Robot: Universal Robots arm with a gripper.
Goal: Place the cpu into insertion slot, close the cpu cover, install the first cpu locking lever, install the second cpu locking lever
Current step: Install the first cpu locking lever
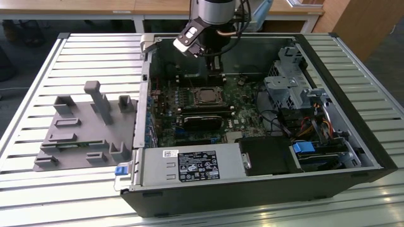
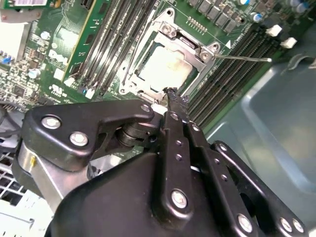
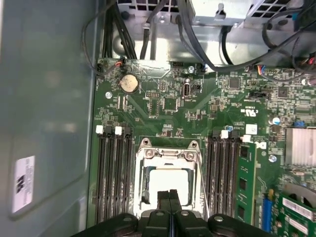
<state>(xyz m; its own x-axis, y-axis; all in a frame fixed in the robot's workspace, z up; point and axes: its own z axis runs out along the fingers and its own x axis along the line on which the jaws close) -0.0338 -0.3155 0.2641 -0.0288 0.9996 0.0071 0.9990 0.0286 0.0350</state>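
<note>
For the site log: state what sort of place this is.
Probably a robotics lab or workshop: an open computer case lies on a slatted metal table, a grey fixture beside it, wooden desks behind.

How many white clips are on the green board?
4 white clips in the first wrist view: two on each side of the insertion slot. Others may be hidden.

pale cpu (image 3: 159,180) lies flat under the lowered silvery cpu cover (image 3: 168,153).
</note>
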